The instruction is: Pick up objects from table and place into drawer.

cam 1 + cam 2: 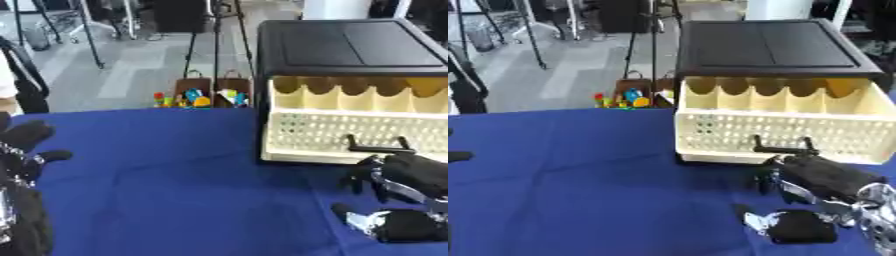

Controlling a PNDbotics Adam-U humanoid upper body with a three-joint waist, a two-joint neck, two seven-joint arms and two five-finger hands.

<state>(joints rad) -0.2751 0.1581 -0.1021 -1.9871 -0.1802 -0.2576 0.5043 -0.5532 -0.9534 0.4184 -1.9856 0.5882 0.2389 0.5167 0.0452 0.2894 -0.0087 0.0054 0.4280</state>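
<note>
Blue surface (pixel 175 175), bare of loose objects within view. Cream drawer (pixel 780 125) pulled open from black cabinet (pixel 767 47), black handle (pixel 782 145) facing front. Right hand (pixel 820 175) just below handle, fingers curled, holding nothing visible. Left hand (pixel 22 150) idle at left edge, fingers relaxed. Step unclear: no object to pick visible; next move likely brings right hand to drawer handle.

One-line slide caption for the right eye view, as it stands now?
Right hand hovers below the open cream drawer's black handle, over the blue table.
</note>
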